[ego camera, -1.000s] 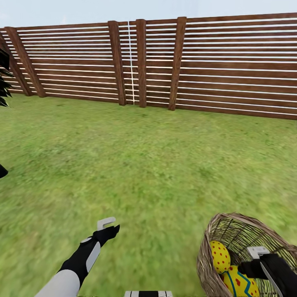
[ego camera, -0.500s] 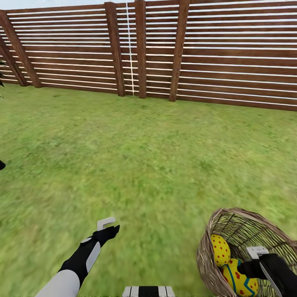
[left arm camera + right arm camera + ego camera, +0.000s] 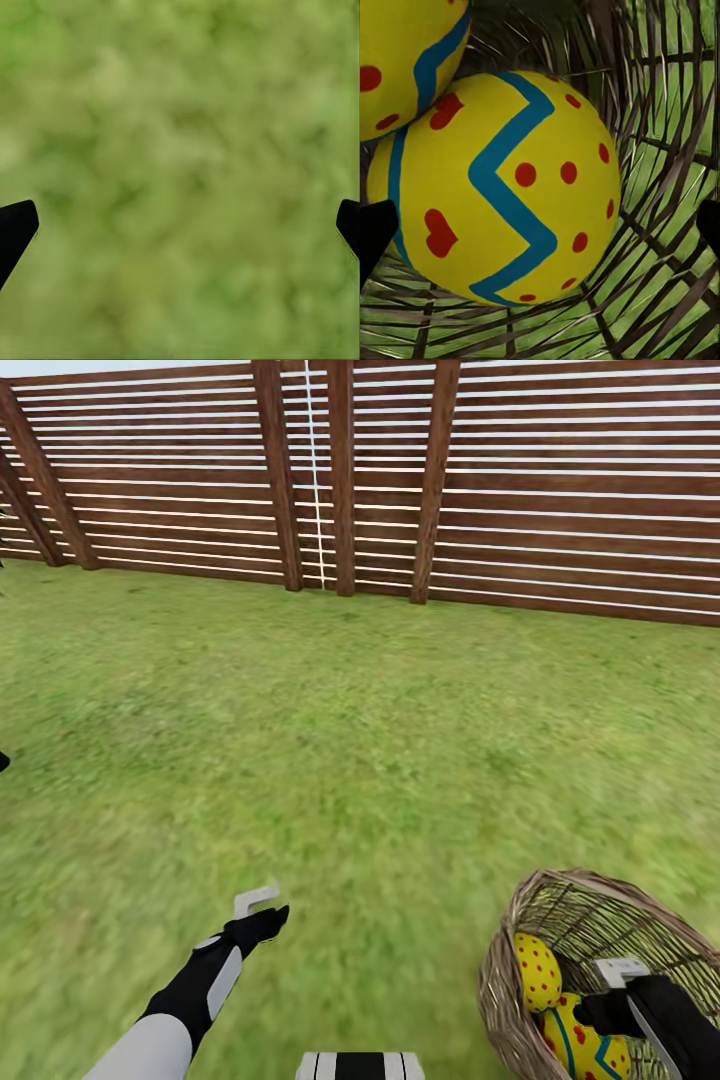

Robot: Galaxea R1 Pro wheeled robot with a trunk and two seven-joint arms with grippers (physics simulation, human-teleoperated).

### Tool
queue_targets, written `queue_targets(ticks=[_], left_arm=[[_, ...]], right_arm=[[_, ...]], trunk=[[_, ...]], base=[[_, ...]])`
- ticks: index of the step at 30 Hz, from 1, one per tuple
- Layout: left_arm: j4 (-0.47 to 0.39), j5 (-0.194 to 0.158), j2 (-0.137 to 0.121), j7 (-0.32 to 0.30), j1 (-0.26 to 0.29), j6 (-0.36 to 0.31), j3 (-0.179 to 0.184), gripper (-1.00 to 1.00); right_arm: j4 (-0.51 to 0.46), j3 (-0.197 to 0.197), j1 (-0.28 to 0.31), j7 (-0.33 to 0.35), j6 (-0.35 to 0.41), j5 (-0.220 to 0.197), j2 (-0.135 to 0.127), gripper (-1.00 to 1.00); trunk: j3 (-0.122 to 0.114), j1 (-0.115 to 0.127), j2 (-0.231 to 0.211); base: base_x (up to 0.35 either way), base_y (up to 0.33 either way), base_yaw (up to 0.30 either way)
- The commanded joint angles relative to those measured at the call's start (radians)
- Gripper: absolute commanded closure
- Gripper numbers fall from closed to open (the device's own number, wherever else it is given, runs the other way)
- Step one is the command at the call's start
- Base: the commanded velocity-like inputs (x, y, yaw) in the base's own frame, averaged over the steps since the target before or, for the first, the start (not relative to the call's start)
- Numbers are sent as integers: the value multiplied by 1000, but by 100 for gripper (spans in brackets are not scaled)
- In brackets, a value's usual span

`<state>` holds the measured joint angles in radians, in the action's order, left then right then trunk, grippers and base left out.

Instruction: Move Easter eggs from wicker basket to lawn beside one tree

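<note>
Nearest to the robot, at the lower right of the head view, the right gripper point(image 3: 622, 972) reaches into the wicker basket point(image 3: 520, 920), which is tilted with its opening toward the camera. Inside it I can see two Easter eggs: one with red dots point(image 3: 537, 972) and, just below and touching it, one with a blue zigzag band point(image 3: 577, 1042). The third egg I cannot make out. In the right wrist view the zigzag egg point(image 3: 506, 187) lies on the woven wall point(image 3: 660, 112), and the other egg point(image 3: 405, 52) is pressed against it. The two dark fingertips point(image 3: 375, 232) stand wide apart at the edges, one on each side of the egg — the jaws are open and hold nothing.

The left gripper point(image 3: 262, 908) hangs over the lawn point(image 3: 360, 740), well apart from the basket. In the left wrist view its fingertips point(image 3: 15, 229) are also spread wide, with only grass point(image 3: 180, 165) between them.

Farther away the lawn runs to a brown slatted wooden fence point(image 3: 400, 480) — it closes the whole background.
</note>
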<state>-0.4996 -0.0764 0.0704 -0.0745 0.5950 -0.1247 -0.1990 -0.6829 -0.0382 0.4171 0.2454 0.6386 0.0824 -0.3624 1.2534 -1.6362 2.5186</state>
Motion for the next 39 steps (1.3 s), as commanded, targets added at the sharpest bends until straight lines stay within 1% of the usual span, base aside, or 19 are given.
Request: queue_targets(ticks=[1,6,19,27,31,36,38,39], left_arm=[[-2,-8,1,-7,0,-8,-7,-100],[-2,-8,3,-8,0,-9,-7,-100],[-2,-8,5,-8,0,-9,-7,-100],[-2,-8,5,-7,0,-9,-7,-100],[-2,-8,5,-7,0,-9,-7,-100],[-2,-8,5,-7,0,-9,-7,-100],[-2,-8,5,-7,0,-9,-7,-100],[-2,-8,6,-7,0,-9,-7,-100]], right_arm=[[-1,-3,0,8,4,9,0,-100],[-2,-3,0,8,4,10,-1,-100],[-1,-2,0,8,4,8,0,-100],[-1,-2,0,8,4,8,2,-100],[-1,-2,0,8,5,9,14,-100],[-1,0,0,9,6,9,21,-100],[-1,1,0,9,6,10,36,-100],[-1,0,0,9,5,11,39,-100]], trunk=[[1,0,0],[1,0,0],[1,0,0],[32,-4,2],[47,-6,3],[67,-8,4],[74,-9,5],[78,-9,5]], base=[[288,0,0],[277,0,0],[19,0,0],[0,0,0],[0,0,0],[0,0,0],[0,0,0],[0,0,0]])
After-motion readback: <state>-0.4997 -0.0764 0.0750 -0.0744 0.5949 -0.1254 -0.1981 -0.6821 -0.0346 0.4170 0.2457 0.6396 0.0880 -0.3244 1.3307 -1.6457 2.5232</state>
